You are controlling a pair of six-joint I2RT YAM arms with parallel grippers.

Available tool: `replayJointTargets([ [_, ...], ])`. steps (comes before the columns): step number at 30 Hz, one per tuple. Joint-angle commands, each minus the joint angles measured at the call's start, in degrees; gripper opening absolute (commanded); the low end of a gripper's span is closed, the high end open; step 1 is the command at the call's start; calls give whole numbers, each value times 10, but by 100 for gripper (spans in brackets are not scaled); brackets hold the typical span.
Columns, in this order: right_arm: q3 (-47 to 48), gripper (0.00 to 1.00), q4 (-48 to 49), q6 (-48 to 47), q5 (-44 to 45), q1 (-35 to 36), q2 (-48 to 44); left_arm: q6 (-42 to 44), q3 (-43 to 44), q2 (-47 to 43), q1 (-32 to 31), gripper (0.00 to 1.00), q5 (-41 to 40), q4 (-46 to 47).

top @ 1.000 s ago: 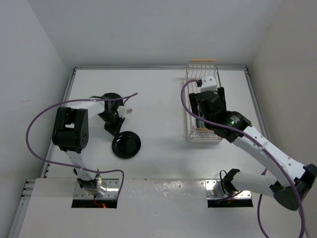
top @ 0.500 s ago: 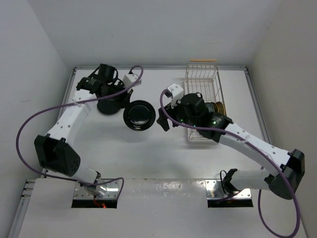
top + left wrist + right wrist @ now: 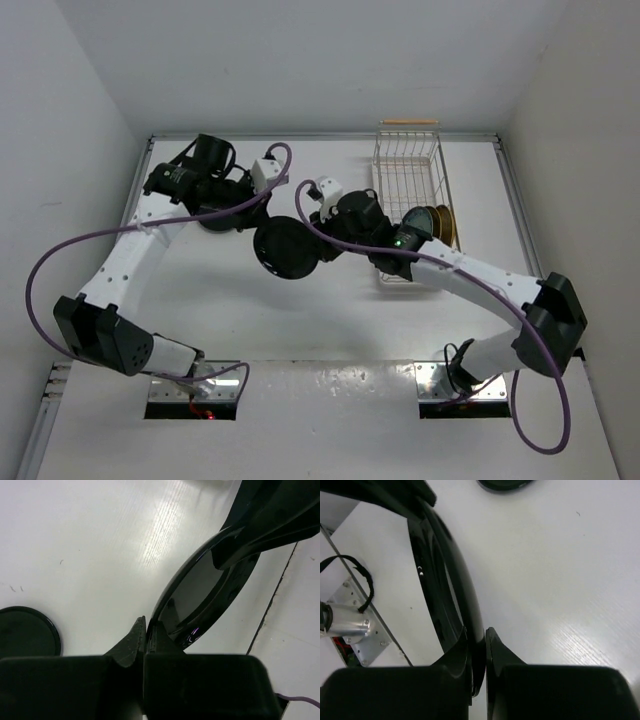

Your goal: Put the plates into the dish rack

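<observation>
We note yellowish plates (image 3: 438, 226) on edge in the wire rack (image 3: 408, 165), while left claw (image 3: 145, 632) and right claw (image 3: 479, 640) both pinch one glossy black plate (image 3: 285, 250) by its rim.

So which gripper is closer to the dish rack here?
Right. The right gripper grips the black plate on its rack-side edge, just left of the dish rack; the left gripper holds the plate's opposite edge, farther left.
</observation>
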Motion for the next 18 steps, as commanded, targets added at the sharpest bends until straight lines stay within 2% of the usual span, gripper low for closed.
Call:
replayJointTargets([
  [1,-14,0,77,25,39,5,-31,-18,3,-30,-4,0,37,10],
  [2,-27,0,101,25,55,4,-43,-43,-3,-30,2,2,24,29],
  [3,-28,0,101,26,65,5,-55,-56,-4,-30,2,16,-17,39],
  [4,-25,0,86,25,121,4,-62,-84,-4,-30,2,60,-44,57],
  [5,-22,0,85,23,143,3,-65,-99,-10,-25,9,72,-102,63],
  [6,-17,0,51,18,169,4,-74,-111,-10,-16,15,78,-131,68],
  [7,-1,0,20,14,278,3,-77,-141,-10,-16,35,83,-157,79],
  [9,14,0,-35,12,362,-3,-80,-167,-10,-3,58,84,-228,84],
  [10,38,0,-70,11,503,-5,-79,-186,-10,-3,70,84,-248,91],
  [12,44,0,-97,4,592,-12,-77,-200,-15,-3,102,84,-280,105],
  [13,36,0,-92,-31,683,-14,-78,-205,-26,-10,114,85,-281,111],
  [14,30,0,-87,-43,713,-18,-81,-212,-34,-15,123,87,-286,123],
  [18,-13,0,-69,-47,723,-47,-111,-217,-75,-35,168,87,-279,137],
])
